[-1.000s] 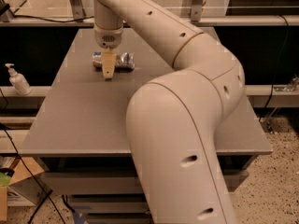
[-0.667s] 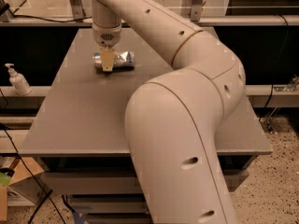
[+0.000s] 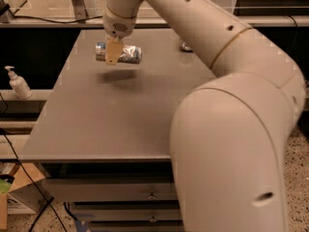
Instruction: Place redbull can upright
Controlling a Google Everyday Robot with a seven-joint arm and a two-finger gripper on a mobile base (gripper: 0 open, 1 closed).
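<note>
The redbull can (image 3: 126, 54) is a blue-and-silver can lying on its side in the air, a little above the grey table (image 3: 111, 120), near the far left part. Its shadow (image 3: 118, 77) falls on the tabletop below it. My gripper (image 3: 113, 53) hangs down from the arm at the top of the camera view and is shut on the can's middle. A tan finger (image 3: 113, 51) crosses the front of the can. The can's silver end points right.
A small shiny object (image 3: 185, 46) sits at the table's far edge, partly hidden by my arm (image 3: 231, 129), which fills the right side. A pump bottle (image 3: 18, 83) stands left of the table. A cardboard box (image 3: 14, 190) lies on the floor at lower left.
The can lay on the table under the gripper before. Now the gripper has it lifted off the tabletop, still on its side, with a shadow beneath.
</note>
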